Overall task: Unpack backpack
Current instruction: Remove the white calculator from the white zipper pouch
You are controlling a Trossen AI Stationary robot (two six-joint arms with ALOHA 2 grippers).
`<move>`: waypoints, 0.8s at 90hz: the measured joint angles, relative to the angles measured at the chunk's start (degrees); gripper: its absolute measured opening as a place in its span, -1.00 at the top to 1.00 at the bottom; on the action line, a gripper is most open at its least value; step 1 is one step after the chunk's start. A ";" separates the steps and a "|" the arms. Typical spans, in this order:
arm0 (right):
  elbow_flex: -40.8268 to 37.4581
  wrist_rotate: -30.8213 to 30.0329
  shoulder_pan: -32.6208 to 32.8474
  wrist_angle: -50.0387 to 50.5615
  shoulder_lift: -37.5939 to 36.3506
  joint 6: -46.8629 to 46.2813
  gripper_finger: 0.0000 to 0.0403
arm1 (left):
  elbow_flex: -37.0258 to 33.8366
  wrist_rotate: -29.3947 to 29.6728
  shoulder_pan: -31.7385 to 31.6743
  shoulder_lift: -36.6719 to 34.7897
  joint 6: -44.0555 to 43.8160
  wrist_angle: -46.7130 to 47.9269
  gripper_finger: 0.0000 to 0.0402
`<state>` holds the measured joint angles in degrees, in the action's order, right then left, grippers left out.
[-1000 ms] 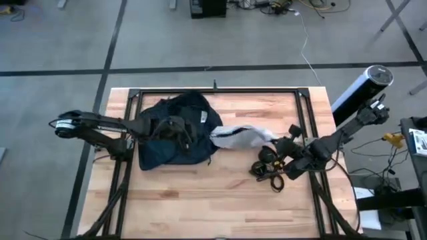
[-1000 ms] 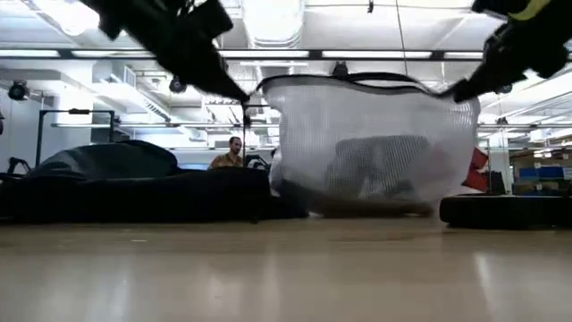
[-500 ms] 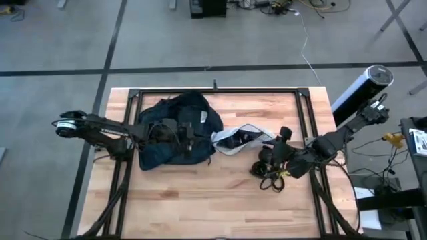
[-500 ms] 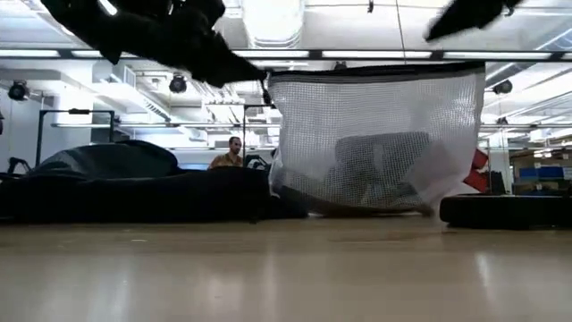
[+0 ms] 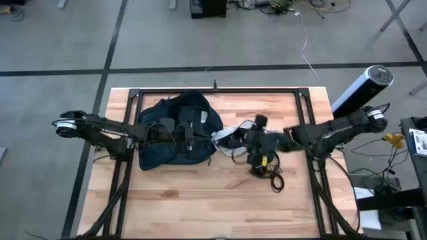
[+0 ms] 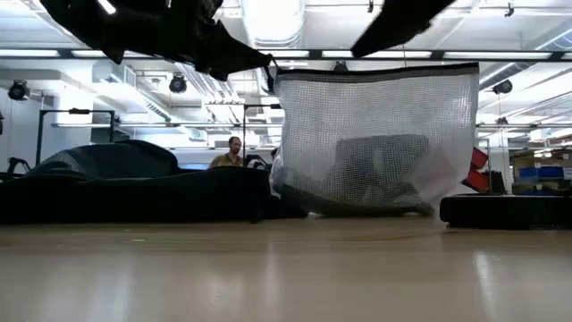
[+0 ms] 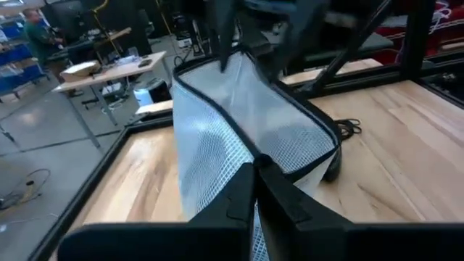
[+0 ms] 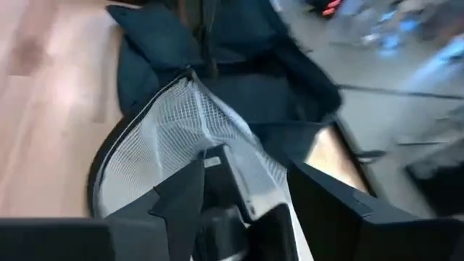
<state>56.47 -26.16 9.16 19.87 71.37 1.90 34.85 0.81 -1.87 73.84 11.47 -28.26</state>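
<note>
The dark navy backpack point(image 5: 170, 133) lies slumped on the table's left half. A silvery-grey mesh pouch point(image 5: 230, 137) with a black rim hangs from my left gripper, just right of the backpack. In the low view the pouch point(image 6: 375, 134) shows a dark thing inside, and its bottom is down at the table. My left gripper point(image 7: 255, 174) reaches over the backpack and is shut on the pouch's left end. My right gripper point(image 8: 246, 174) is over the pouch's open mouth, its fingers wide apart and holding nothing. My left gripper pinches the pouch's black-edged rim point(image 7: 243, 148) at the end next to the backpack, coming level from the table's left. The pouch hangs below the fingers with its top rim point(image 6: 357, 72) drawn straight. My right gripper is open and clear of the pouch's rim, coming from the table's right. Both fingers are above the open mouth. The pouch's right end stands up by itself.
Black headphones with cables point(image 5: 265, 168) lie on the table near the right gripper, toward the near edge. A black metal frame point(image 5: 213, 91) runs around the table top. Bare wood lies along the near edge point(image 5: 200, 207). A person sits far off in the room point(image 6: 234, 154).
My right gripper has gone toward the table's left edge and a little toward its far edge, nearing the backpack. The pouch's right end stayed where it was, and the gripper now covers part of the pouch from above. Its top rim has risen on the right and straightened.
</note>
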 joint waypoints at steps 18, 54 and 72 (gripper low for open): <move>5.88 13.39 -9.89 14.94 4.51 -2.62 0.19 | -0.30 -0.01 0.00 0.00 -0.22 -1.17 1.00; 13.31 15.87 -11.99 22.92 14.42 1.62 0.34 | -0.30 0.08 -0.11 1.41 1.48 -5.49 1.00; 16.94 15.56 -15.46 28.45 17.36 3.13 0.40 | -0.02 0.08 -0.11 7.37 1.50 -12.89 1.00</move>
<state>73.41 -10.60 -6.30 48.32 88.73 5.04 34.83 0.89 -1.98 81.22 12.97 -41.14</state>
